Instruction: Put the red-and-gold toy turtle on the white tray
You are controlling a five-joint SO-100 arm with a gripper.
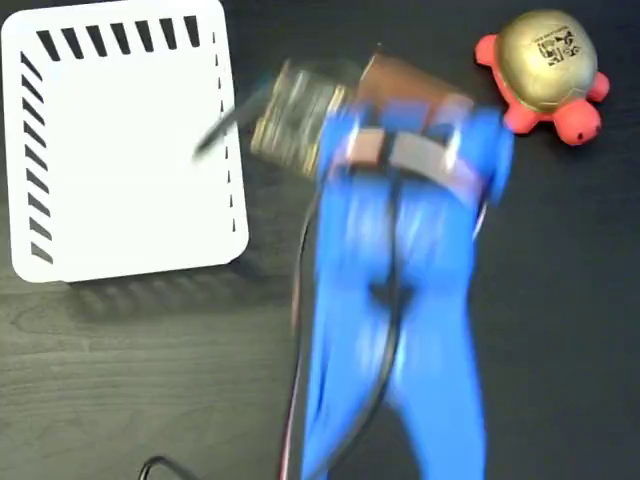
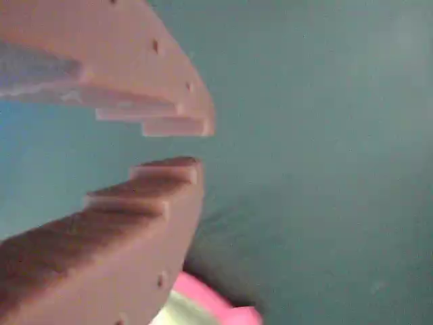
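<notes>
Blue robot arm's pink two-finger gripper (image 2: 172, 145), jaws slightly parted and empty, hovers beside the red-and-gold squishy toy turtle (image 1: 545, 72), which lies on the dark table, well right of the slotted white plastic tray (image 1: 125, 140).

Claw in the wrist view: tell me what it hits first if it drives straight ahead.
Probably only the dark tabletop. The claw, slightly open and empty, points at bare surface. The red-and-gold toy turtle sits low at the frame's bottom edge, below that line, though depth is unclear.
</notes>
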